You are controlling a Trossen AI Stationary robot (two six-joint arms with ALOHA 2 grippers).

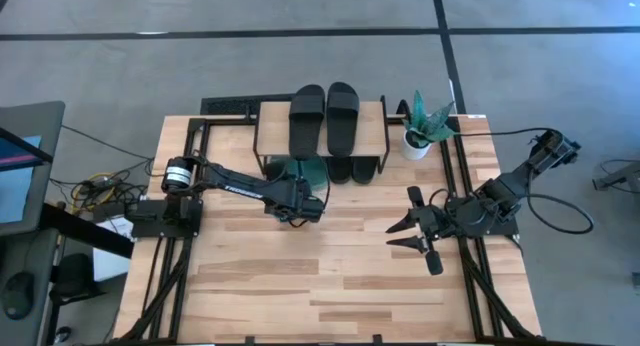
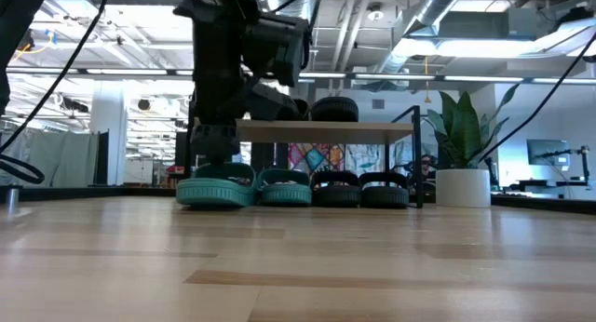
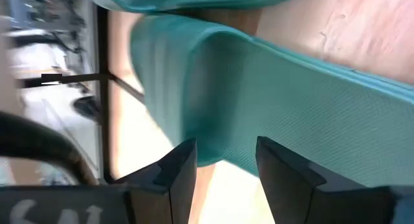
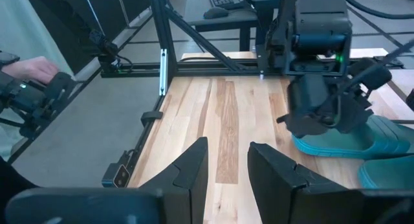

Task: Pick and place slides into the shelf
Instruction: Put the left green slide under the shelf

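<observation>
Placement of a green slide (image 1: 300,172) under the shelf (image 1: 372,136) looks finished: left gripper (image 3: 220,162), fingers apart, should back toward six o'clock; right gripper (image 1: 412,229) waits, fingers apart.

We see a black pair (image 1: 324,118) lying flat, side by side, on the shelf's (image 1: 270,118) light wood top. Beneath it, on the desk, a second black pair (image 2: 358,189) sits beside the green pair (image 2: 244,188) (all upright, in one row).
</observation>
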